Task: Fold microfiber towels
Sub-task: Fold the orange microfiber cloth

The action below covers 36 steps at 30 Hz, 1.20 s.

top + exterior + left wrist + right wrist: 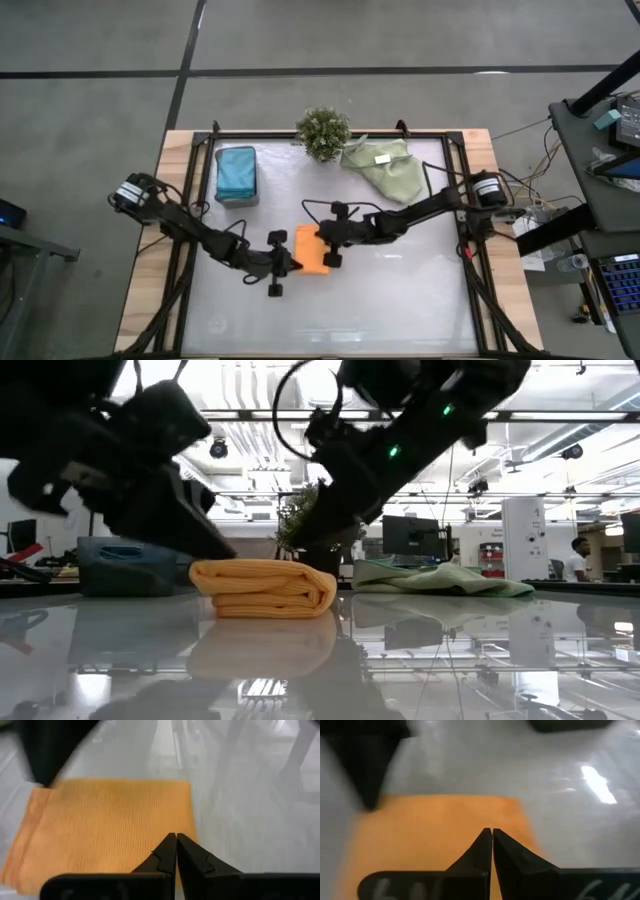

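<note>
Both grippers' fingers pressed together; folded orange towel (312,250) lies long axis front-to-back.

Overhead camera faces straight down; table-level camera looks across; both wrist cameras, apparently close, share the orange towel (312,250).

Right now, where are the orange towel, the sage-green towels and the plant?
orange towel (311,250): high view, middle of its folded top face.
sage-green towels (388,170): high view, centre of the crumpled heap.
plant (323,131): high view, middle of its foliage.
</note>
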Tool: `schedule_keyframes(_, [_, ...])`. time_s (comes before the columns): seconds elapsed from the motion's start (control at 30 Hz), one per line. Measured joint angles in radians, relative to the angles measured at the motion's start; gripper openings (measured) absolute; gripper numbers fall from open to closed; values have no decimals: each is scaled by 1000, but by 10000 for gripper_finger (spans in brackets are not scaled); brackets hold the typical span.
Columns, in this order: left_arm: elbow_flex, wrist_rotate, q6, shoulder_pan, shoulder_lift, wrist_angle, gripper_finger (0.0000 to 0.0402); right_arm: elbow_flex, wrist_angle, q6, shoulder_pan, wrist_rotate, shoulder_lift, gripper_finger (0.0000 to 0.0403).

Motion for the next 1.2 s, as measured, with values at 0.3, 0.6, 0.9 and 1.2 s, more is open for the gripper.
schedule_keyframes(0.3, [0,109,2,0,-29,-10,0,-10,9,44,138,-115,-6,8])
schedule_keyframes(0.6, [0,83,-3,5,50,-14,0,-45,118,80,170,-78,67,8])
schedule_keyframes(0.9, [0,60,-40,23,62,-97,0,-49,140,60,165,-97,142,8])
schedule_keyframes(1.2, [3,54,-56,23,31,-145,0,-52,104,48,163,-107,102,8])
